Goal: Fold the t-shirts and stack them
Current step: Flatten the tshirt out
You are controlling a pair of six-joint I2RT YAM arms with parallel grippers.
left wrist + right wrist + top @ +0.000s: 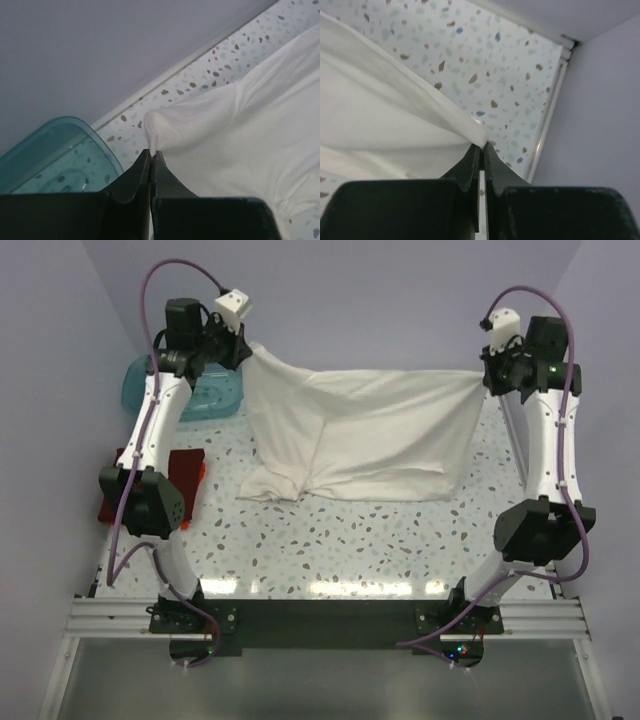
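Pinched shut on two corners of the cream-white t-shirt (370, 430): left gripper (151, 152), right gripper (482, 146); stretched between them, long axis gripper to gripper, lower part draped onto table (350, 540); well nearer the robot's base than left gripper, folded dark red t-shirt (182, 465).

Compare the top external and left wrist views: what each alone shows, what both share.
Top external only: the dark red shirt, the orange edge, and the right end effector shut on a corner of the white t-shirt. Left wrist only: the left end effector pinching a small cloth nub, close up. Both: the white t-shirt, teal tub, speckled table.
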